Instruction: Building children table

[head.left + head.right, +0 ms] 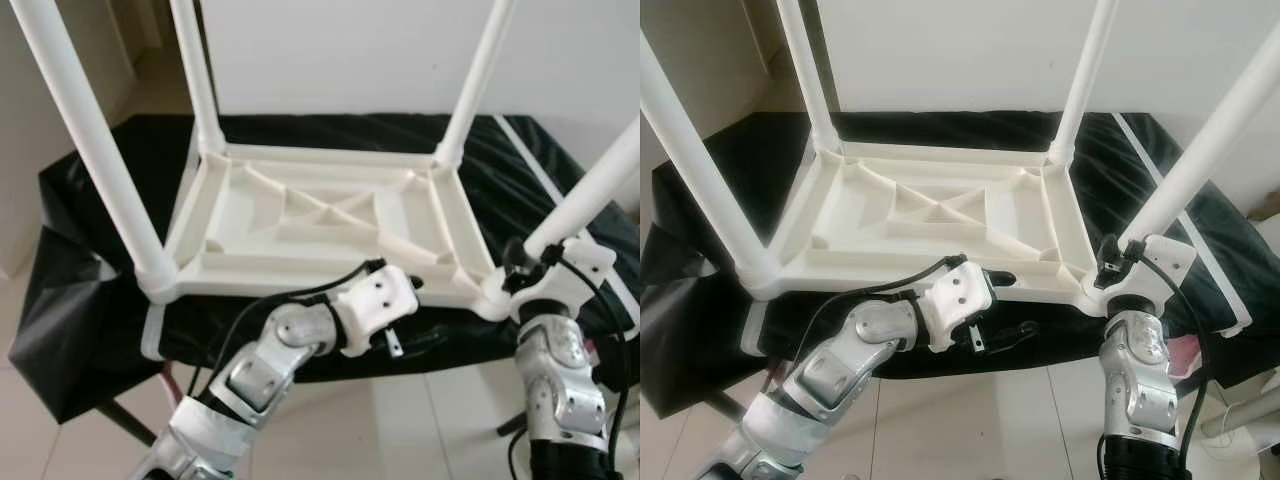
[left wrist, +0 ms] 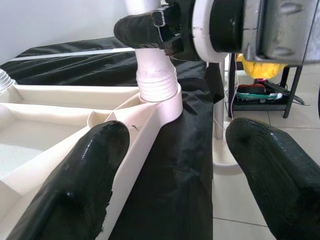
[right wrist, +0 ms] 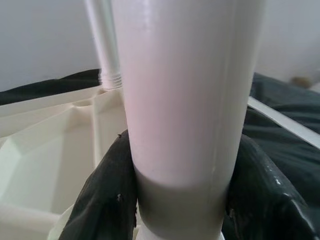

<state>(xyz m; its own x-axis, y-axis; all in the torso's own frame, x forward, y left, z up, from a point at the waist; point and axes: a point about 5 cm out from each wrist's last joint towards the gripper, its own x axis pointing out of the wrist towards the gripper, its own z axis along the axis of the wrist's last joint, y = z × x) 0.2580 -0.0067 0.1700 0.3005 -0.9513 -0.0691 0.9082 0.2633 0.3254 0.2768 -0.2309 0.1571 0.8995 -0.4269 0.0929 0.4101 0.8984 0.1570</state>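
Centre frame, the white tabletop (image 1: 320, 215) lies upside down on a black cloth (image 1: 90, 300) with all four legs standing; my right gripper (image 3: 182, 200) clenches the lower-right leg (image 1: 590, 195) at its socket; my left gripper (image 2: 175, 165) hangs released beside the near edge; likely only tightening and flipping remain.

A plain white wall (image 1: 330, 50) stands at the back, and soft daylight falls on it. The floor is made of pale shiny tiles (image 1: 420, 420), and a wide black cloth (image 1: 80, 300) hangs down over a low stand in front of the wall. Off to one side, a small dark metal rack (image 2: 280, 95) stands on the tiles with a yellow thing (image 2: 257, 67) on it.
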